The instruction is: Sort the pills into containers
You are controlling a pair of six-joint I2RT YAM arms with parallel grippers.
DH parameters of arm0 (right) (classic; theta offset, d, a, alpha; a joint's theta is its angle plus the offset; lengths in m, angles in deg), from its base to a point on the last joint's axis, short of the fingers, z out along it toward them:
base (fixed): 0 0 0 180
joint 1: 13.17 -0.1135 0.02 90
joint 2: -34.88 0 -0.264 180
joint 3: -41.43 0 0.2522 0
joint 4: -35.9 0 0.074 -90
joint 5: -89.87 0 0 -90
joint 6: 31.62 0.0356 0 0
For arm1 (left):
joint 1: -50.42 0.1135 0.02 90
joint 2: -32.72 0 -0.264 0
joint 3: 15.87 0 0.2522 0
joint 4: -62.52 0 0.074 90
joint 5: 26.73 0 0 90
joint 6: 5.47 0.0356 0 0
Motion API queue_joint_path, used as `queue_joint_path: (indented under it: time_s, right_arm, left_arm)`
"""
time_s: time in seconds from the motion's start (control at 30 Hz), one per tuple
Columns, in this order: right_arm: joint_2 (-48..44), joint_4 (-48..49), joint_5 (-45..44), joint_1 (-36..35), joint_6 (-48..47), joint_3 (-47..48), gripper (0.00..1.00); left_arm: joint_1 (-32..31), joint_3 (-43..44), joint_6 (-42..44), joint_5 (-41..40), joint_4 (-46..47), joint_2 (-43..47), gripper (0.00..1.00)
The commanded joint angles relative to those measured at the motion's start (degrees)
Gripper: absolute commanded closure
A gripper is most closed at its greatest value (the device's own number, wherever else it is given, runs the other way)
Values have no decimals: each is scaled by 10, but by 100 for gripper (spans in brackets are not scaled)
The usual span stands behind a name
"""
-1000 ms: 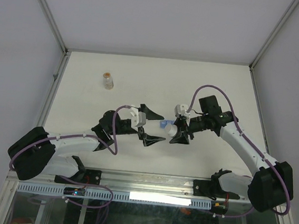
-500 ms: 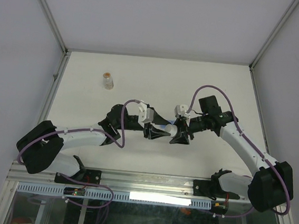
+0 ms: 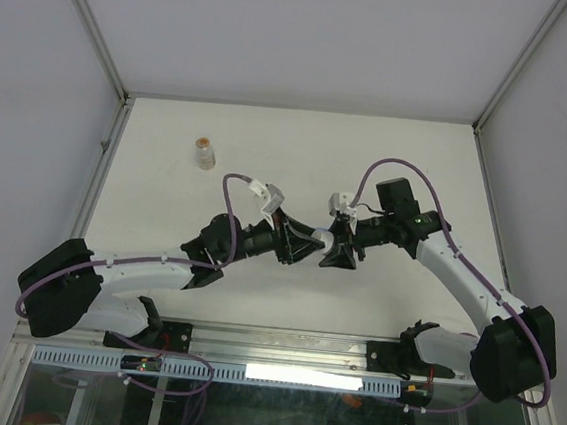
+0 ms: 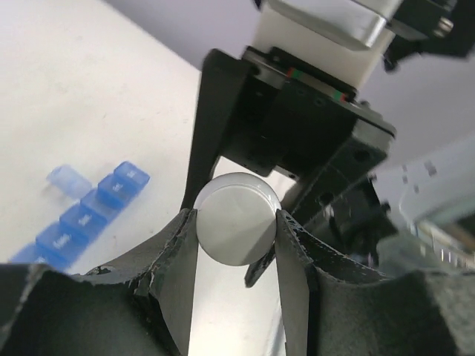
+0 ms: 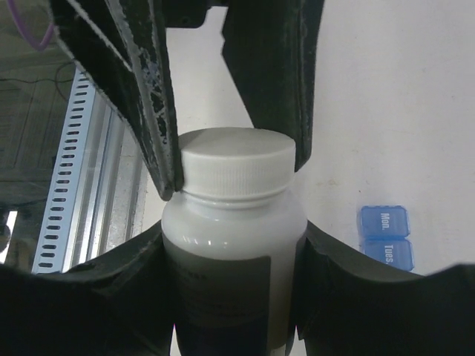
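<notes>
Uncapping is in hand: right fingers [image 5: 126,289] hold the bottle [image 5: 234,245], left fingers [image 4: 174,259] clamp its cap [image 5: 237,163], organiser [image 4: 82,215] on worktop [image 3: 269,151] just below; next probably needs a twist.

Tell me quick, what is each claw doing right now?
The left gripper: closed on the white cap.
The right gripper: closed around the white bottle, holding it.

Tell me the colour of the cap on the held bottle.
White; the cap of the bottle shows best in the right wrist view.
</notes>
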Motion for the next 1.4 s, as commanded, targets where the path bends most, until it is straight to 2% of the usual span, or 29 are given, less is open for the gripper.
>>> queue_joint_path:
  time_s: [0.0,0.03,0.1,0.13,0.2,0.27,0.33,0.47,0.63,0.77,0.9,1.07,1.37]
  right_arm:
    - [1,43,-18,3,41,22,100]
    - [2,43,-18,3,42,23,100]
    - [2,43,-18,4,44,22,100]
    - [1,43,-17,5,46,22,100]
    - [-1,43,-14,8,48,23,100]
    - [-2,43,-11,10,48,23,100]
    - [-4,43,-8,11,48,22,100]
    - [-4,40,-4,11,44,23,100]
    - [-7,32,2,12,35,23,100]
    - [-7,14,22,12,7,23,100]
    - [-8,-11,44,12,-25,25,100]
    - [-11,-24,52,12,-43,25,100]
    - [-9,-27,54,11,-48,25,100]
  left_arm:
    - [-114,34,-178,-408,-122,47,100]
    - [-129,52,-191,-432,-138,42,100]
    - [-134,59,-206,-415,-131,31,100]
    - [-134,56,-201,-406,-118,28,94]
    - [-134,43,-192,-395,-89,29,60]
    - [-134,27,-176,-377,-53,41,36]
    - [-133,19,-166,-367,-46,56,23]
    - [-133,-5,-133,-339,-32,87,11]
    - [-134,-73,-38,-296,14,142,4]
    - [-133,-97,121,-176,67,183,1]
    - [-113,-82,246,-79,25,180,1]
    - [5,-29,218,77,8,115,2]
    - [14,46,234,147,-17,25,16]
